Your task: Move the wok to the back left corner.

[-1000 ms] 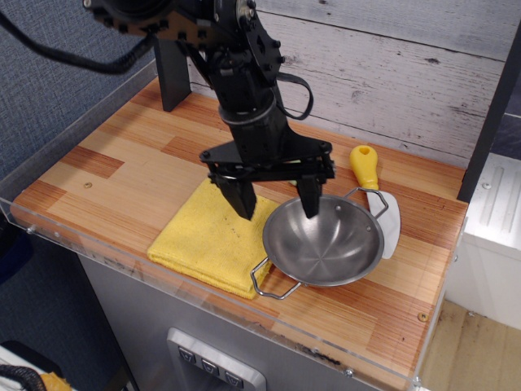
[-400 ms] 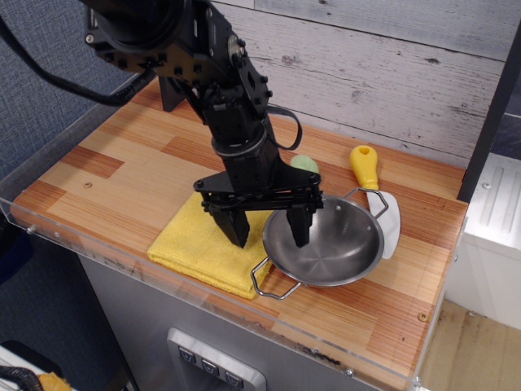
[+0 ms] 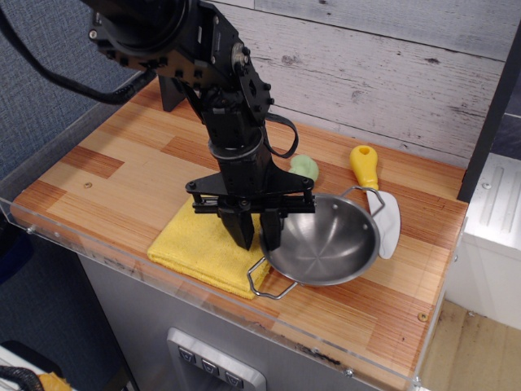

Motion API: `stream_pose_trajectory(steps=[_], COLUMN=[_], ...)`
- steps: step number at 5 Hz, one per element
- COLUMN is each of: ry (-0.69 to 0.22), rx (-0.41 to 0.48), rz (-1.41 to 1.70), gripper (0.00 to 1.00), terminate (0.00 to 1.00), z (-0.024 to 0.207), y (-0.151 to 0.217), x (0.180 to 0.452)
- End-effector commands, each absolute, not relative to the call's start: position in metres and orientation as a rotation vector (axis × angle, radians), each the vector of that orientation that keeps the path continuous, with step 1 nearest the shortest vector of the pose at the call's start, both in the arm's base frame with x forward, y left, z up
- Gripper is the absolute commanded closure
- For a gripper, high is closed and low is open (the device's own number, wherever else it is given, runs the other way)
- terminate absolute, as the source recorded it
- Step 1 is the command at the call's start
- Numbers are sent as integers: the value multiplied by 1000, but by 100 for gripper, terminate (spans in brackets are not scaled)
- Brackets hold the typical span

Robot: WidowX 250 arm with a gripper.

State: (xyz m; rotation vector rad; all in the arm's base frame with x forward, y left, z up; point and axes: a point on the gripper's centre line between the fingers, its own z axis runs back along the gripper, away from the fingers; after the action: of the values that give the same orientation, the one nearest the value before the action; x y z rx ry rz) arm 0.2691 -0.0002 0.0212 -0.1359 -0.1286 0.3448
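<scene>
1. Jaws first: against the view a second ago, when they stood wide with one finger over the yellow cloth (image 3: 207, 240) and the other inside the bowl, the gripper (image 3: 255, 234) has dropped and narrowed. The two fingers now sit close together at the left rim of the wok (image 3: 320, 240).
2. From my one camera, the right finger looks pressed against the rim and the left one is just outside it, over the cloth. I judge the jaws pinched on the rim, though the contact itself is hidden behind the finger.
3. Wok position — near the front of the bench (image 3: 122, 163), right of centre, with its left edge overlapping the cloth. It seems nudged slightly and maybe tipped compared with earlier views; the near wire handle (image 3: 273, 287) sits a touch further left.
4. What that means: the grasp step looks about done, but the carry has not begun. The back left corner (image 3: 167, 94), by the black post, is well apart from the wok.
5. Other items: a yellow-handled knife (image 3: 378, 199) lies just beside the wok's far right rim, and a small green object (image 3: 305, 167) sits behind the arm.
6. My concern — a thin-rim pinch on shiny steel may let the wok swing or slip on lifting.
</scene>
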Motion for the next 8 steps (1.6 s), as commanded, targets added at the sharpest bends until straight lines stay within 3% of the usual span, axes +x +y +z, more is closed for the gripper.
stream_pose_trajectory(steps=[1, 3, 4, 6, 8], ry=[-149, -167, -203, -313, -361], rx=[-129, -138, -149, -163, -155], rz=[353, 324, 326, 449, 600], gripper=[100, 100, 100, 100, 100], terminate=[0, 0, 0, 0, 0], z=[25, 33, 49, 90, 104], y=[8, 1, 2, 46, 107], x=[265, 270, 278, 309, 323])
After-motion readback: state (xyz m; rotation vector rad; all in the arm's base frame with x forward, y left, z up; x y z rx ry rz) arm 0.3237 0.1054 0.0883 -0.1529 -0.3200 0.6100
